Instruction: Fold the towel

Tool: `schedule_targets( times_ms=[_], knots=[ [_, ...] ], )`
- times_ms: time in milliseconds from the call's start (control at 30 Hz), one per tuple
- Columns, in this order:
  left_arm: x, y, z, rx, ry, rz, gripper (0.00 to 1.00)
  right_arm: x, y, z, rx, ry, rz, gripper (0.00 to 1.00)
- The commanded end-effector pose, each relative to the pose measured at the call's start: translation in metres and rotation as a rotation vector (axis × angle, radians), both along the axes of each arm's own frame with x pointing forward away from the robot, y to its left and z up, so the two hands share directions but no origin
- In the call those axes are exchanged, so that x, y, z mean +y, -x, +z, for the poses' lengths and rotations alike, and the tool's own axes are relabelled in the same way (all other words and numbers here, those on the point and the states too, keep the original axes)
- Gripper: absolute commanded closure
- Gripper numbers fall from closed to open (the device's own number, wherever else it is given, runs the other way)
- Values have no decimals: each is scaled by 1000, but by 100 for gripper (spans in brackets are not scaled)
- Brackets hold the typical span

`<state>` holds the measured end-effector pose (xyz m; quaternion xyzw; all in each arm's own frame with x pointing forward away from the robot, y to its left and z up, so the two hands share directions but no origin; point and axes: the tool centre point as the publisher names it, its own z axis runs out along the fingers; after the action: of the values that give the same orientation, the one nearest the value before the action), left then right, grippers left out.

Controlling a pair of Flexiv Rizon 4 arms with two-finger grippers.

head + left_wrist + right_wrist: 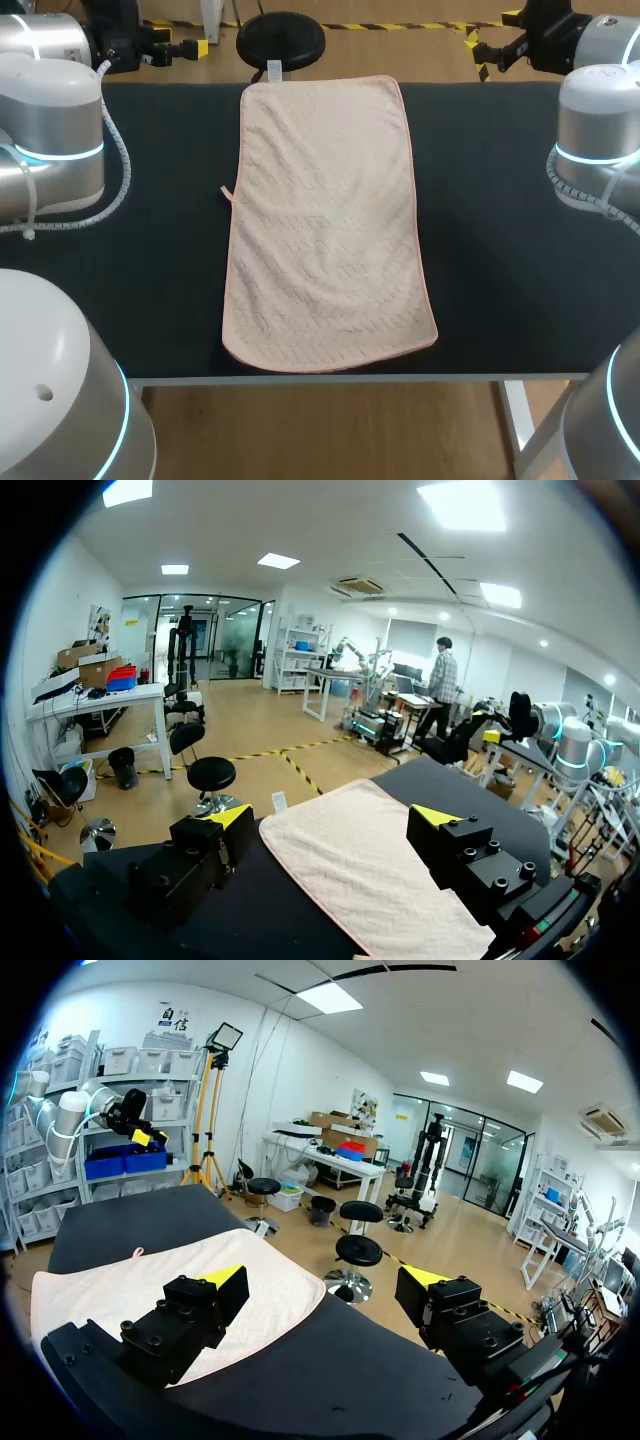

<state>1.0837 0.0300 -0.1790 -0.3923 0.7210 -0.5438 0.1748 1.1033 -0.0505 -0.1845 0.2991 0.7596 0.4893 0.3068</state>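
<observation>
Towel: a pale pink towel (325,225) lies flat and open in the middle of the dark table (500,250). It runs from the far edge to the near edge.
Left hand: the left hand (333,818) is open wide and holds nothing. It hangs up near the table's far left corner, not touching the towel.
Right hand: the right hand (327,1280) is open wide and empty too, up near the far right corner.
How it feels: I think it is soft, light and floppy. It cannot break, but it will droop where nobody holds it.
Where to grab: the near left corner (235,355) and the near right corner (430,340) look best, one for each hand.
Little loop: a small loop (226,192) sticks out of the left side. It looks too tiny to pull by.
</observation>
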Motion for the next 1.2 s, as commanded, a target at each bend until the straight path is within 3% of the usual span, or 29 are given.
schedule_targets(
  times_ms=[33, 700, 867, 1033, 1200],
  knots=[
    [0, 0, -2, -7, 4, 1, 0, 0, 0, 0, 1, 1, 1, 0],
    [0, 0, -2, -7, 4, 1, 0, 0, 0, 0, 1, 1, 1, 0],
    [-10, -3, -8, -9, -248, -102, 0, 17, -4, -1, 25, 300, 87, 0],
    [-21, 3, -14, -46, -552, -292, 0, 31, -7, 1, 82, 492, 153, 0],
    [-25, 8, -17, -30, -709, -428, 0, 39, -10, 5, 73, 718, 206, 0]
  ],
)
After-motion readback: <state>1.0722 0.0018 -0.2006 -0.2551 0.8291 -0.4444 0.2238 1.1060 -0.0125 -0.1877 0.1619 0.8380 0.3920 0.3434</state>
